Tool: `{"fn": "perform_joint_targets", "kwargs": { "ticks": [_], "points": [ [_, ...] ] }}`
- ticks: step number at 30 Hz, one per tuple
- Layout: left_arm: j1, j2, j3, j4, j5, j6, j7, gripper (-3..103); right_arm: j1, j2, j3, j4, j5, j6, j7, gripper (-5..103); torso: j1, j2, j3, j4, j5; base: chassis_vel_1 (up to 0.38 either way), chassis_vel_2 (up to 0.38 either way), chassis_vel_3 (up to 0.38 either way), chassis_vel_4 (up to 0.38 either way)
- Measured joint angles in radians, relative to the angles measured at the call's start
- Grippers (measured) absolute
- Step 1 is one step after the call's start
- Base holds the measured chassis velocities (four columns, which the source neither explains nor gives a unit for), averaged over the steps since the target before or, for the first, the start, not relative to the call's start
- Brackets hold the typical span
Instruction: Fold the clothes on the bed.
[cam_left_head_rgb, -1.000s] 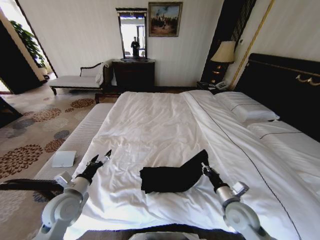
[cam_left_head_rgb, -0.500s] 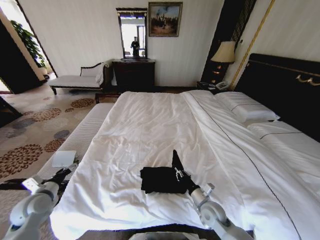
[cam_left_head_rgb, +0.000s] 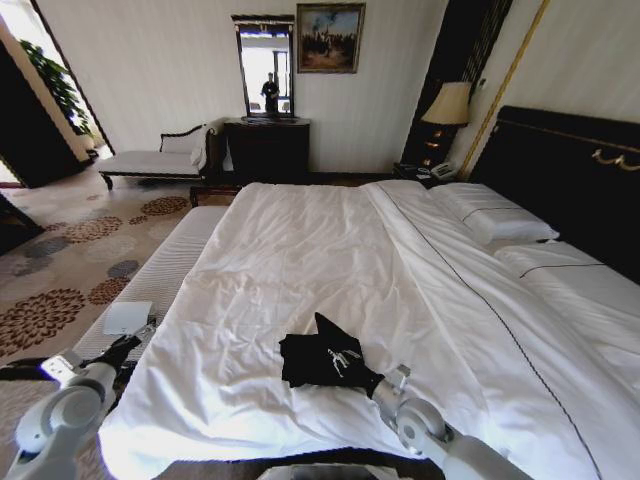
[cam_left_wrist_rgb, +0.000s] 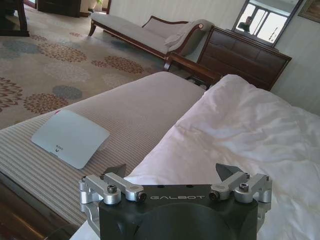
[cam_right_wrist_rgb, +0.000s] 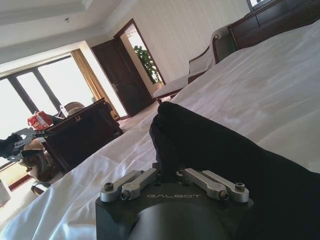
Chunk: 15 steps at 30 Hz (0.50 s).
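At six o'clock on the large white-sheeted bed (cam_left_head_rgb: 330, 250), the folded black cotton T-shirt (cam_left_head_rgb: 325, 360) is pinched by the right hand (cam_left_head_rgb: 372, 381). At eight o'clock, the left hand (cam_left_wrist_rgb: 172, 172) is held spread beside the mattress edge.

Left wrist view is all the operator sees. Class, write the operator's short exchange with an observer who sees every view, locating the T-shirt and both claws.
Operator: Where is the T-shirt?
Observer: The head view shows the black T-shirt bunched on the bed, near its closest edge, with one corner sticking up.
Operator: Is the right claw on it?
Observer: Yes. The right claw is shut on the shirt's cloth, at the side nearest the robot.
Operator: How far off is my claw?
Observer: The left claw is beyond the bed's left edge, over the striped bench, well apart from the shirt.
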Motion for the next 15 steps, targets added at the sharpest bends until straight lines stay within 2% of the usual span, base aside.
{"fn": "perform_joint_targets", "kwargs": {
  "ticks": [7, 14, 15],
  "points": [
    [0.01, 0.001, -0.019, -0.009, -0.002, 0.001, 0.0, 100, 0.101, 0.027, -0.1, -0.036, 0.02, -0.002, -0.006, 5, 0.0, 0.0, 0.0, 0.0001, 0.0, 0.0, 0.0, 0.0, 0.0],
    [0.024, -0.006, -0.027, -0.012, -0.001, 0.001, -0.001, 100, 0.132, 0.051, -0.14, -0.074, 0.022, -0.011, 0.009, 5, 0.0, 0.0, 0.0, 0.0002, -0.0001, 0.0, 0.0, 0.0, 0.0],
    [0.026, -0.006, -0.029, -0.012, -0.001, 0.001, -0.001, 100, 0.127, 0.057, -0.14, -0.079, 0.022, -0.013, 0.021, 2, 0.0, 0.0, 0.0, 0.0001, 0.0, 0.0, 0.0, 0.0, 0.0]
  ]
}}
